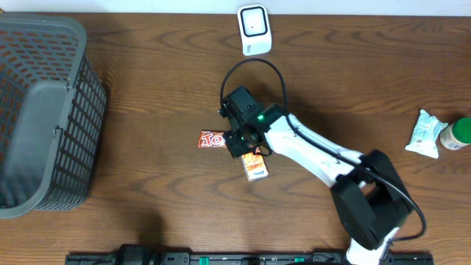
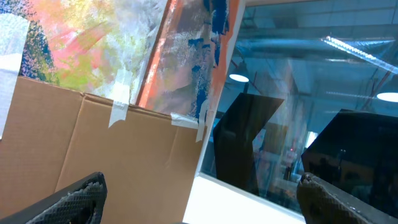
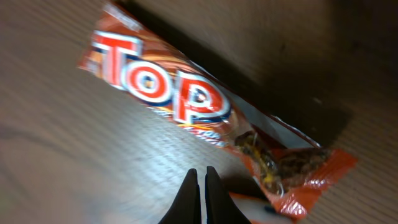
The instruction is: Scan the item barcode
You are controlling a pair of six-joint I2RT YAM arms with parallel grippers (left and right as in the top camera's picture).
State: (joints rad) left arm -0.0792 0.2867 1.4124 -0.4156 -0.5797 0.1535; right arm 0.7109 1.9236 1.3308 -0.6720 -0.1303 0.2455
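right gripper (image 3: 200,182) pinched shut, empty, beside red-orange foil Top bar (image 3: 168,93) | left gripper (image 2: 205,200) wide | risk: shoving bar away, missing pickup

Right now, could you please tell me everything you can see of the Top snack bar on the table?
The Top snack bar is long, in a glossy orange-red foil-look wrapper with red TOP lettering outlined in white and blue and a snack picture near one crimped end. It lies flat, label up, on the wooden table, mid-table. The shut right gripper points at its long edge; contact is unclear.
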